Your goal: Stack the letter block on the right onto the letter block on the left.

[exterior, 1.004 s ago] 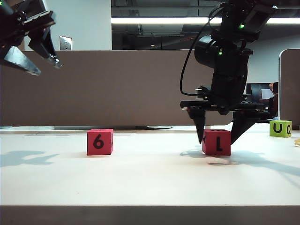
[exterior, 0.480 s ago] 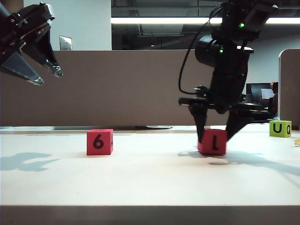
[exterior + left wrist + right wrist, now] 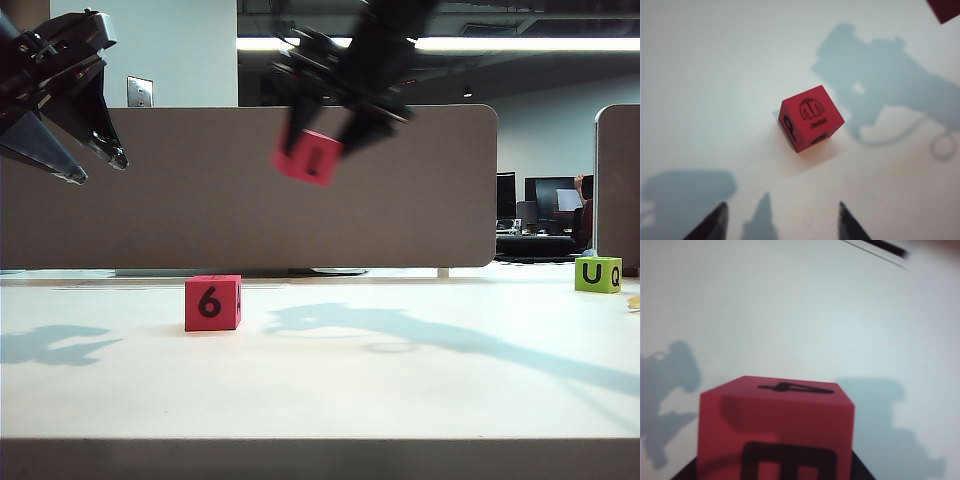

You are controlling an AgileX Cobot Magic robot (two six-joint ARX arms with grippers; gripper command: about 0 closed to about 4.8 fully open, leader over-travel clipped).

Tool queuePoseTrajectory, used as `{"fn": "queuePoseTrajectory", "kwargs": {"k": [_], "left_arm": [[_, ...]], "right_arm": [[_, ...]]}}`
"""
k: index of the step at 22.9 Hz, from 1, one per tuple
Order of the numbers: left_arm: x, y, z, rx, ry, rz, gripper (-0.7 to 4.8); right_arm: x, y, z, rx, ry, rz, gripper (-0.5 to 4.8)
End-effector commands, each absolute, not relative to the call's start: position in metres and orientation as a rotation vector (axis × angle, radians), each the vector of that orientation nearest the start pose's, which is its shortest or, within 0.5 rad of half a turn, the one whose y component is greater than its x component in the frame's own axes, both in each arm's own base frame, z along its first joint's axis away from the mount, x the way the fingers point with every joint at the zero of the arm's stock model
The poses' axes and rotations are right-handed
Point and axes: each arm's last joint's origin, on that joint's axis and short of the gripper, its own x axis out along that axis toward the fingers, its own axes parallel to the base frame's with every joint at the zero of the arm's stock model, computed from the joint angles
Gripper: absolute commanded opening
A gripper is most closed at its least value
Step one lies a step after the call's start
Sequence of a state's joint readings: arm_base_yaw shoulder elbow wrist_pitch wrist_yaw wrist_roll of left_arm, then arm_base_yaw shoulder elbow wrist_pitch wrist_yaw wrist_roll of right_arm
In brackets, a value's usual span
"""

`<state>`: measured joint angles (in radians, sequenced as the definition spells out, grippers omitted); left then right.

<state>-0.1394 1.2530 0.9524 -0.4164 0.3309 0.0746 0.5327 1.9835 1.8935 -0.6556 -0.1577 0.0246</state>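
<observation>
The left letter block [image 3: 212, 302], red with a "6" facing front, sits on the white table [image 3: 330, 390]. In the left wrist view it [image 3: 811, 117] shows a jacket picture on top. The right letter block [image 3: 308, 157] is also red. It hangs tilted high above the table, a little right of the "6" block, with my right gripper [image 3: 322, 128] shut on it. That block [image 3: 775, 430] fills the near part of the right wrist view and hides the fingers. My left gripper [image 3: 98, 170] is open and empty, high at the far left, its fingertips [image 3: 719, 220] spread wide.
A green block marked "U" [image 3: 598, 273] stands at the table's far right. A brown partition [image 3: 250, 190] runs behind the table. Arm shadows fall across the table right of the "6" block.
My right gripper closed on the right block, lifted it off the table and carried it up and far to the left. The left gripper only tilted slightly.
</observation>
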Motion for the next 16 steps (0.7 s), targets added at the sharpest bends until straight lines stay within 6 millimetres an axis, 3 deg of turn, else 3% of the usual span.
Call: {"fn": "queuePoseTrajectory", "kwargs": {"k": [1,6,8,11,16], "left_arm": [[0.257,-0.046,0.28,0.006,0.686,-0.481,2.78],[0.256,-0.045,0.279,0.005,0.706,-0.48,2.78],[0.255,-0.045,0.278,0.007,0.715,-0.481,2.78],[0.255,-0.045,0.277,0.025,0.721,-0.481,2.78],[0.254,-0.045,0.277,0.029,0.728,-0.469,2.78]], "right_arm": [[0.375,0.262,0.318,-0.26,0.718,0.741,3.05],[0.367,0.307,0.294,-0.461,0.688,0.823,3.05],[0.369,0.315,0.282,-0.472,0.709,0.834,3.05],[0.374,0.319,0.264,-0.489,0.744,0.825,3.05],[0.383,0.318,0.255,-0.503,0.726,0.816,3.05]]}}
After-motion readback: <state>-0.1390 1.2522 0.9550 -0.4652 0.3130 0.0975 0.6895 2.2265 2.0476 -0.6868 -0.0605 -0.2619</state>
